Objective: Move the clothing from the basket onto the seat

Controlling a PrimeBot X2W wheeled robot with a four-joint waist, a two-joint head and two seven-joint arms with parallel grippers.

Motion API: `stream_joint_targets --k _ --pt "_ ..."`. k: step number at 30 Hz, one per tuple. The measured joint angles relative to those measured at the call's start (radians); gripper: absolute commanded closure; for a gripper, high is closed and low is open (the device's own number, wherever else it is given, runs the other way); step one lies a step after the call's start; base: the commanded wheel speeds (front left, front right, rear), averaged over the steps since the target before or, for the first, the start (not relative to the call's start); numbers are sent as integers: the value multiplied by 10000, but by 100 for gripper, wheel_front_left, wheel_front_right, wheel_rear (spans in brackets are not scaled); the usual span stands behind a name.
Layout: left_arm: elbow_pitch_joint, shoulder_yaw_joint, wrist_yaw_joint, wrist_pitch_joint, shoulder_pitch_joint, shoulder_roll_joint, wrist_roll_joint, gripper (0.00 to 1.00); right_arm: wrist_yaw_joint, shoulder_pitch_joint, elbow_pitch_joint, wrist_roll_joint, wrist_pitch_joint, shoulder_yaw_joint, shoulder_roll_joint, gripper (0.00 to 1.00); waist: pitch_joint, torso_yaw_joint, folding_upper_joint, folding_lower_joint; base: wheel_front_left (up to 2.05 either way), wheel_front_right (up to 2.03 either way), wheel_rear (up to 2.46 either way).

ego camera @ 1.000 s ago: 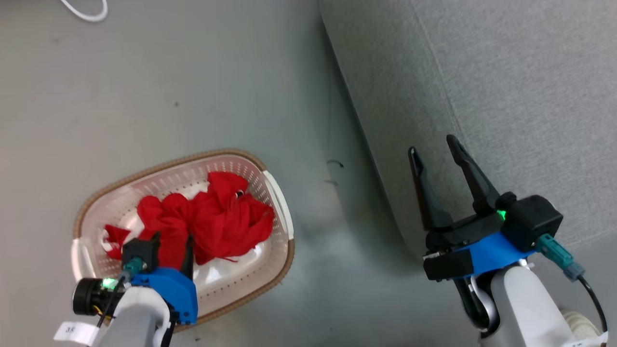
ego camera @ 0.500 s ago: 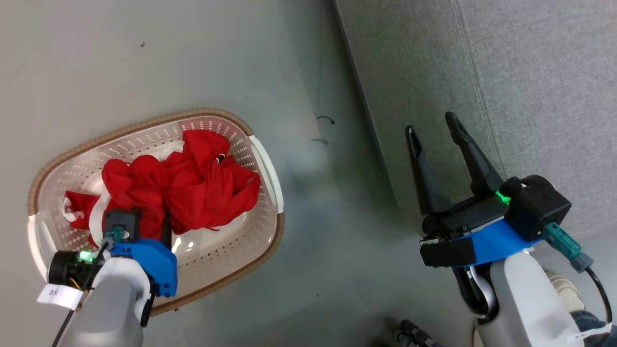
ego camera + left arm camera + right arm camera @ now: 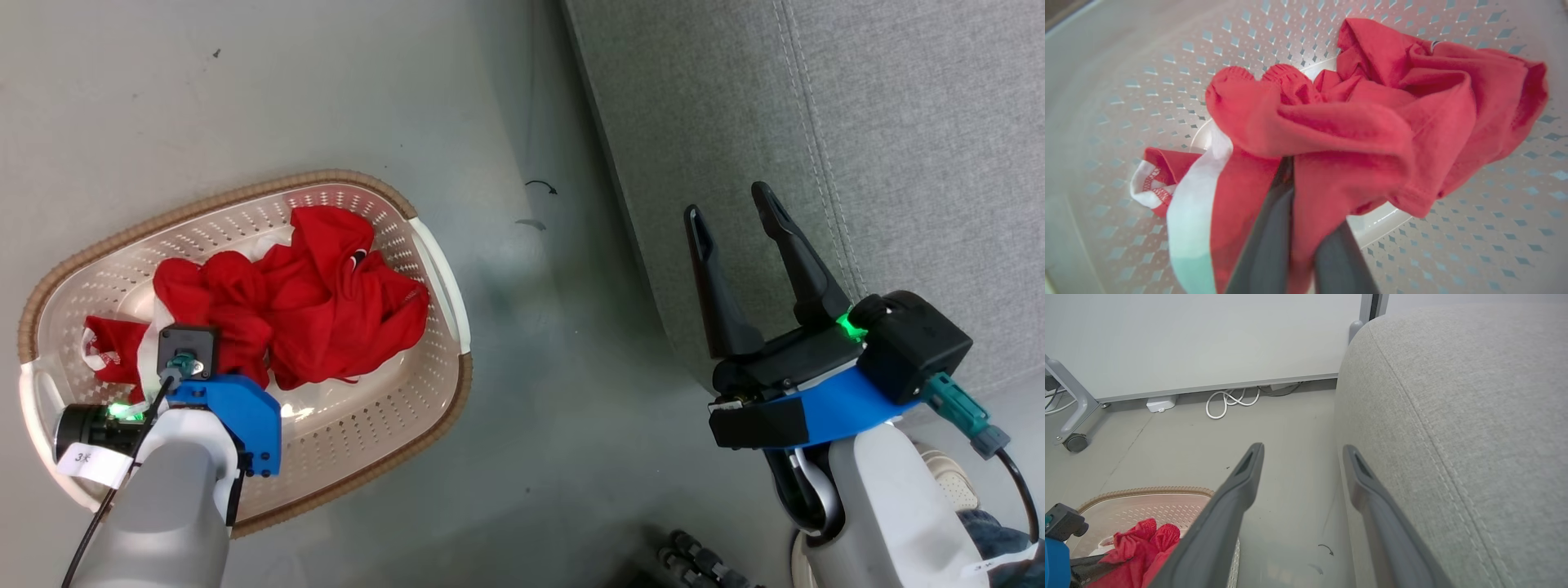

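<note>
Step in hand: the grasp. Down in the basket [image 3: 441,261], left gripper [image 3: 1290,175] pinches a red fold of the clothing [image 3: 326,302]. Heap lies mid-basket, toward the far rim; none on the seat [image 3: 898,163]. Basket sits on the floor [image 3: 245,98], left of the seat's front edge. Over that edge, right gripper [image 3: 728,202] spread, empty.

Next, likely: lift clear of the rim, carry right, mind trailing cloth.

Left fingertips buried in fabric. Cannot tell whether one garment or both is caught. Seat cut off top and right.
</note>
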Motion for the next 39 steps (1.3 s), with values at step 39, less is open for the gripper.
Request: stream_joint_targets --k 39 --pt "-811 -604 -767 -487 1316 -1064 -506 100 0 598 1158 -617 -10 -123 6 0 -3343 1142 1 -3 0 0 0"
